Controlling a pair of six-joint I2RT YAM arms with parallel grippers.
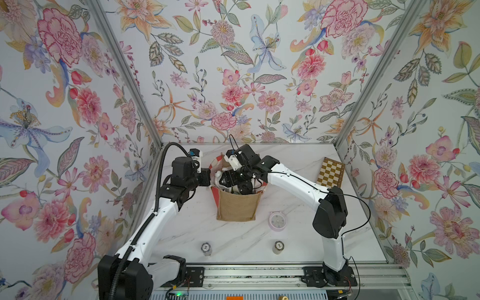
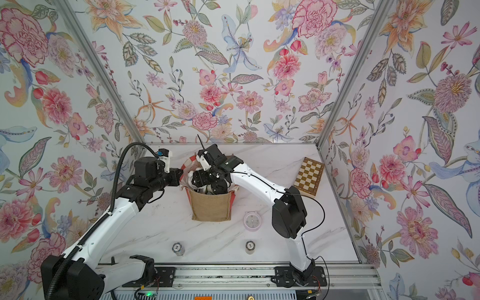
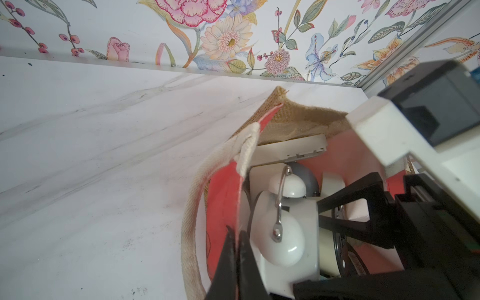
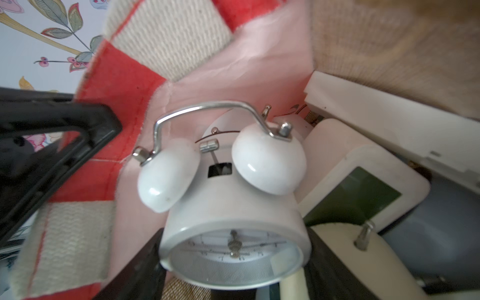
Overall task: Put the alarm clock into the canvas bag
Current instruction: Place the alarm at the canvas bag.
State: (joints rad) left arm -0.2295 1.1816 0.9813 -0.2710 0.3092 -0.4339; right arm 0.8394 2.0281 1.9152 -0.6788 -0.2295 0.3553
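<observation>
The tan canvas bag point(image 1: 237, 207) point(image 2: 211, 207) stands upright mid-table. My left gripper point(image 3: 237, 241) point(image 1: 207, 177) is shut on the rim of its red-and-white side panel point(image 3: 223, 197), holding the mouth apart. My right gripper point(image 4: 233, 262) point(image 1: 235, 181) reaches down inside the bag. Its dark fingers point(image 4: 140, 270) are shut on either side of a white twin-bell alarm clock point(image 4: 233, 207) point(image 3: 285, 233), with the face toward the wrist camera. That clock sits inside the bag against the pink lining. A pale pink alarm clock point(image 1: 278, 220) point(image 2: 252, 220) lies on the table right of the bag.
Inside the bag are a cream digital clock with a green screen point(image 4: 363, 192), another cream clock point(image 4: 345, 262) and a white flat casing point(image 4: 389, 124). A chessboard point(image 1: 331, 172) lies at the back right. Two small round pieces point(image 1: 206, 248) point(image 1: 278, 246) stand near the front edge.
</observation>
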